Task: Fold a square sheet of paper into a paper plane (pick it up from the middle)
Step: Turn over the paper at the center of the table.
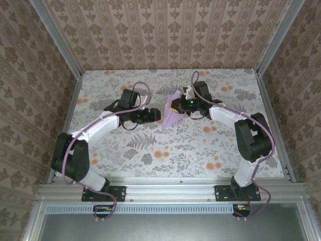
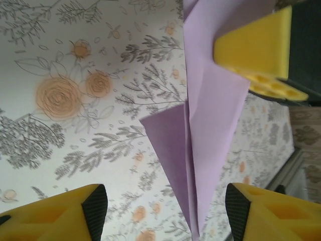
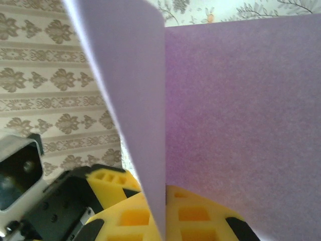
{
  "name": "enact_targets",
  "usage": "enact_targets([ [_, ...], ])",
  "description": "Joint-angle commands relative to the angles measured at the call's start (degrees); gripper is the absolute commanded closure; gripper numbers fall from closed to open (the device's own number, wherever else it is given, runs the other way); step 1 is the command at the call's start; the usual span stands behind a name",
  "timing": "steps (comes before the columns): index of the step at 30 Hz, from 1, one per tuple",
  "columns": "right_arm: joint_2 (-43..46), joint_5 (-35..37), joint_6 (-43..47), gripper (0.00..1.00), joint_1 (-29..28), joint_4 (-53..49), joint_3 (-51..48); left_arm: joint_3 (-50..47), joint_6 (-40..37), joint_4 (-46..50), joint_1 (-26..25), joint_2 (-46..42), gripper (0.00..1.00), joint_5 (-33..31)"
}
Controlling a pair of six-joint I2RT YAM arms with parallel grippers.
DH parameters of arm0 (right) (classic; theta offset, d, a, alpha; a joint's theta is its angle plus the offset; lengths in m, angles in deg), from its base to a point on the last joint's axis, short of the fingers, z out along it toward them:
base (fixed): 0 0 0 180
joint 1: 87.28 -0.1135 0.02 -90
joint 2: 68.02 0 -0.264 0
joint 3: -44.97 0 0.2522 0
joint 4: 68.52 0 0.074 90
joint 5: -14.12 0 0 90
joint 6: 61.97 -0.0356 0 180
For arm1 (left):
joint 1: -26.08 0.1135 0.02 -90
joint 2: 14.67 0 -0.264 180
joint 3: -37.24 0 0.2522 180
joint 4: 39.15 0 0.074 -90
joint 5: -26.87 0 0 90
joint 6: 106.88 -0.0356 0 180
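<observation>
So, paper: the creased pale lilac sheet of paper [image 1: 172, 111], a pointed dart shape, hangs in the air above the floral tabletop [image 1: 200, 145].
Right gripper [image 1: 178, 105]: clenched on the sheet's upper part.
Left gripper [image 2: 166, 206]: jaws spread wide, straddling the tip without touching it.
Risk: closing off the crease could crumple the sheet or tug it from the right's pinch.

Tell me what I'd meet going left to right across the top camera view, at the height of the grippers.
In order: left arm → left gripper, jaws open → folded lilac paper → right gripper, jaws shut on the paper → right arm.
</observation>
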Motion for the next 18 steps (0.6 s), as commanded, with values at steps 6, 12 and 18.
enact_targets([
  [6,3.02,-2.85,-6.75,1.0,0.25,8.27,1.12,-10.23,18.43,-18.83,-0.14,-6.83,0.27,6.32],
  [12,3.55,-3.52,-9.66,1.0,0.16,12.14,0.23,-12.64,23.9,-26.57,-0.8,-6.74,0.24,6.62],
  [18,3.99,-3.97,-11.97,1.0,0.01,15.36,-0.86,-13.43,31.22,-37.17,-1.15,-3.51,0.31,9.24],
])
